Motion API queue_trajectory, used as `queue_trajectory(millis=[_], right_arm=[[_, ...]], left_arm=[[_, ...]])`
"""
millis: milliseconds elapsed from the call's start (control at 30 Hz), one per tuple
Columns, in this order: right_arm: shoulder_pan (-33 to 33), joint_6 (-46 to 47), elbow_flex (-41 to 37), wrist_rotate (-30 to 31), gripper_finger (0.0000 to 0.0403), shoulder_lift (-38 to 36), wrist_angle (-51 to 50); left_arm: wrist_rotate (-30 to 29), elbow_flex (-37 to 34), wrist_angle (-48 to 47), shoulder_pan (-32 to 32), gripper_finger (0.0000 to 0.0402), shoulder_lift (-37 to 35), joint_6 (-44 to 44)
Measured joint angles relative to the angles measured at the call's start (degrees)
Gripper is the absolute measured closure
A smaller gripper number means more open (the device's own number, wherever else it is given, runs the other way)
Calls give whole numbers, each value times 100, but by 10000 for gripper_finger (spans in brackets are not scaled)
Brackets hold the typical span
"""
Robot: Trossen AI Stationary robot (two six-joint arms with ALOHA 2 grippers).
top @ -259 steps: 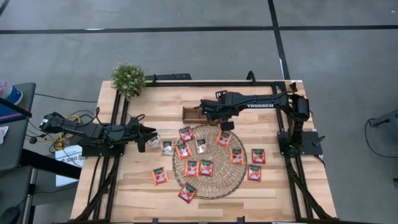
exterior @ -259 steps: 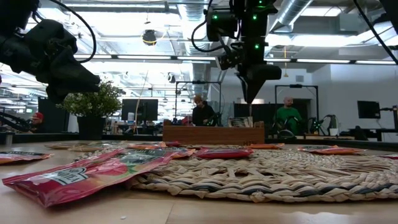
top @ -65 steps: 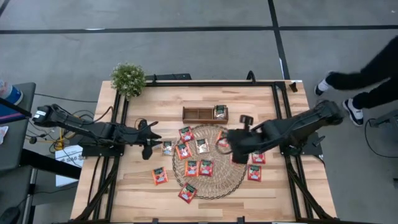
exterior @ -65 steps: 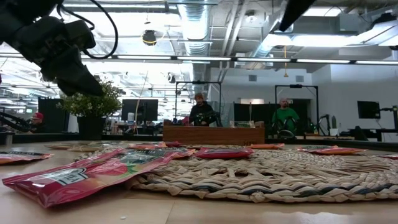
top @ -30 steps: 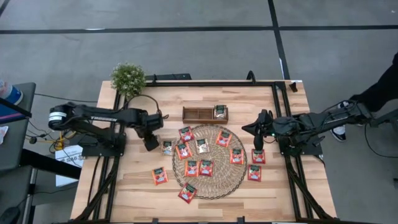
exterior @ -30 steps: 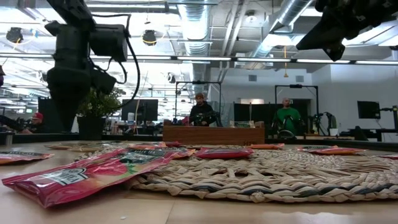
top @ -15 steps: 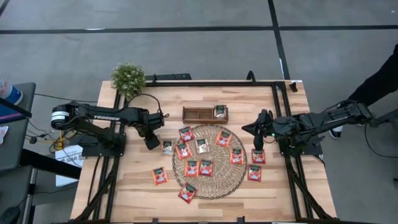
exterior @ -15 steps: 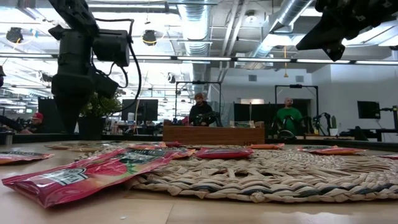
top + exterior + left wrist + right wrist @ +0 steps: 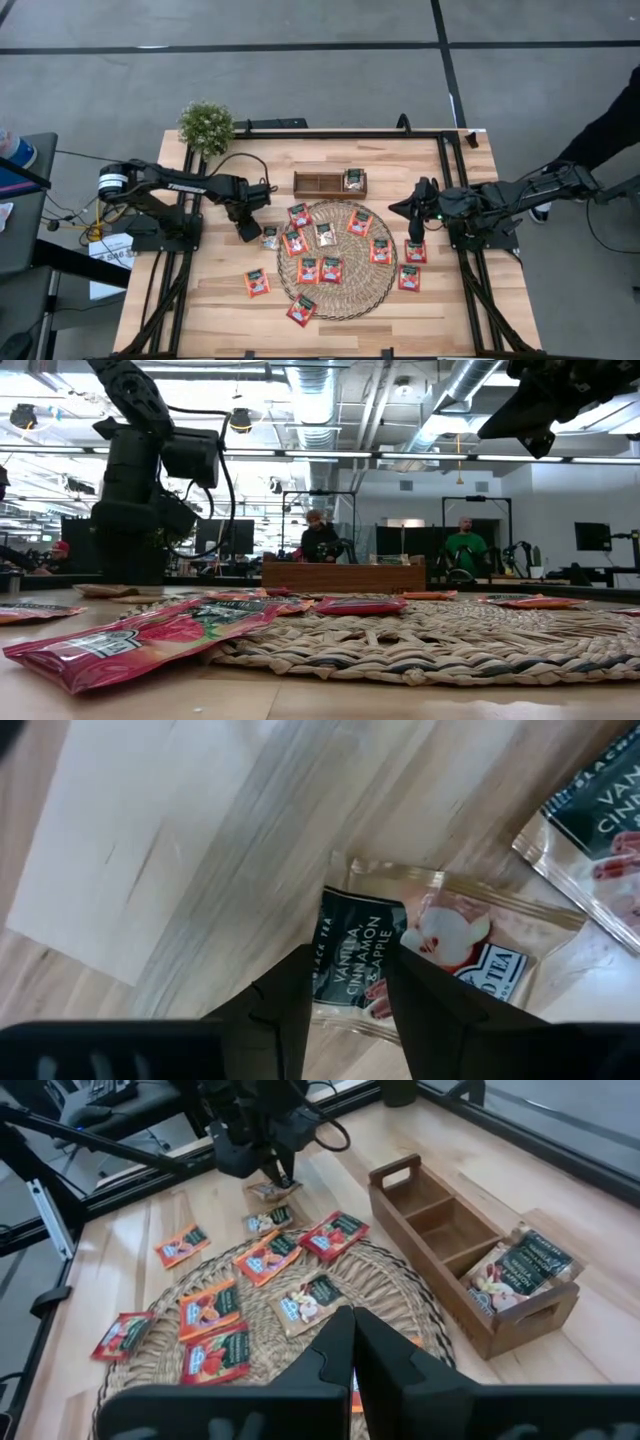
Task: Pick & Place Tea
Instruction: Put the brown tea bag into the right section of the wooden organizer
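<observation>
At the table's far left corner stands a small potted plant [image 9: 207, 126], and bare wood lies open along the left edge and in front of it. The left gripper [image 9: 246, 231] is down at the boards just left of the woven mat [image 9: 337, 259], its fingers [image 9: 285, 1000] spread to either side of a pale tea sachet [image 9: 425, 958] lying flat on the wood, straddling the near edge without yet squeezing it. More tea sachets [image 9: 299, 215] lie scattered over the mat and on the boards around it, a few near the front edge. Behind the mat sits a wooden divided tray [image 9: 318, 184] with one sachet [image 9: 517, 1270] in its right end compartment. The right gripper [image 9: 405, 206] hangs above the right side of the table, pressed together and empty. Beyond the table is a lit workroom with two people [image 9: 322, 538] at desks.
</observation>
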Motion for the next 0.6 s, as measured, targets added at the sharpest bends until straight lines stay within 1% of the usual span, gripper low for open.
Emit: queue_trajectory(millis=[100, 167, 400, 600], right_arm=[[0, 0, 0, -2, 403, 0, 0], [0, 1, 0, -7, 403, 0, 0], [0, 0, 2, -20, 403, 0, 0], [0, 0, 2, -20, 403, 0, 0]], left_arm=[[16, -8, 77, 2, 286, 0, 47], [20, -10, 92, 2, 299, 2, 52], [16, -13, 181, -1, 391, 9, 54], [-96, 47, 51, -3, 399, 15, -83]])
